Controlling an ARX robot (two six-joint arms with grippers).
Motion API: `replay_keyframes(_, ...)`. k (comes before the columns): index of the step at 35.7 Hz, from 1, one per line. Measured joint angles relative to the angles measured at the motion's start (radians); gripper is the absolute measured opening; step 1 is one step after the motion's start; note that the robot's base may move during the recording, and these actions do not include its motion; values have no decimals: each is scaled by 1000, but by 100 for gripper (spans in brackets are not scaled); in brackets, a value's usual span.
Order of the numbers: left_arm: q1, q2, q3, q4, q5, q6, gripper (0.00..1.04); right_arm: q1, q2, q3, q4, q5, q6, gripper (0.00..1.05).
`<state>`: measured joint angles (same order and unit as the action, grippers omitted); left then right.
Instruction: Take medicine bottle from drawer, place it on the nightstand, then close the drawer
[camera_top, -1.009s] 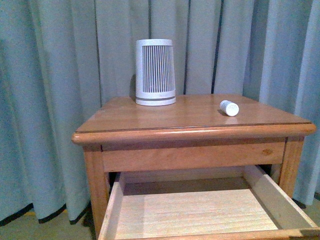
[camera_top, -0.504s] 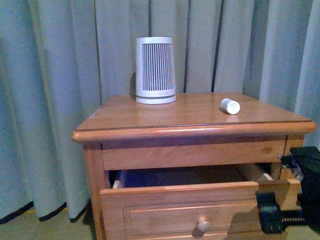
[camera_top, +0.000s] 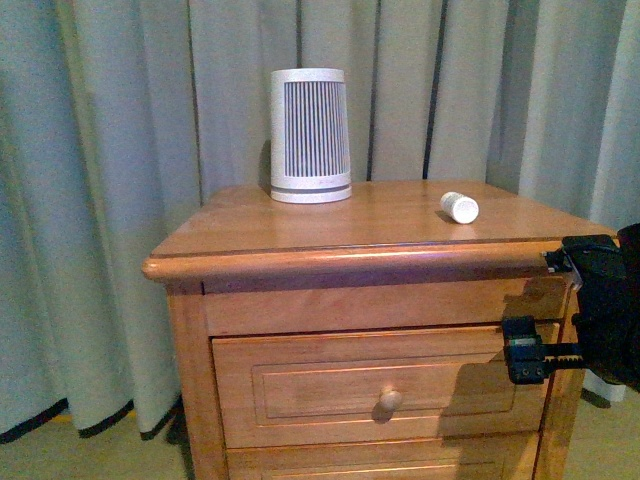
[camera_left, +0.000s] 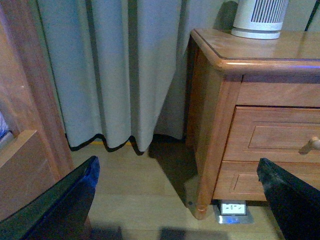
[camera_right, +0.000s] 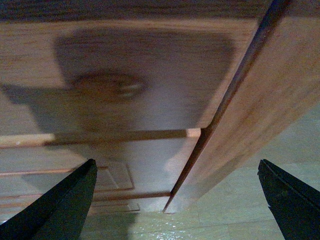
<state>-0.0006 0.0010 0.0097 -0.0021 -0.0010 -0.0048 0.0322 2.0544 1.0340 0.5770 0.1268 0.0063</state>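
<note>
1. My right gripper (camera_right: 175, 200) sat open, empty, against the taller honey-coloured wooden drawer (camera_top: 380, 385), which was shut.
2. My left gripper (camera_left: 177, 200) was open beside the honey-coloured wooden nightstand (camera_left: 220, 125).
3. The tiny white cylindrical medicine bottle (camera_top: 459, 207) lay on the nightstand top.

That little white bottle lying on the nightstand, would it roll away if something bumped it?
Probably yes: the medicine bottle lies on its side on the nightstand, whose top looks smooth and flat, so a nudge might roll it. It looks tiny and likely light, and it is near the right edge.
</note>
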Motion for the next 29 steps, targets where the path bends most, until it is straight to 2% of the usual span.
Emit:
replay_keyframes(5,0,0,0,0,0,0,98,18,-163,-172,10,43,13,98)
replay_keyframes(11,0,0,0,0,0,0,98,-11,-354,-359,-40,50,48,98)
replay_keyframes(19,0,0,0,0,0,0,98,-147,-711,-626,-69,80,49,98)
replay_keyframes(24,0,0,0,0,0,0,98,-218,-1009,-733,-185,51,13,98)
replay_keyframes(26,0,0,0,0,0,0,98,-222,-1107,-755,-225,43,0,98)
replay_keyframes(29,0,0,0,0,0,0,98,-203,-1361,-793,-382,23,-3,98)
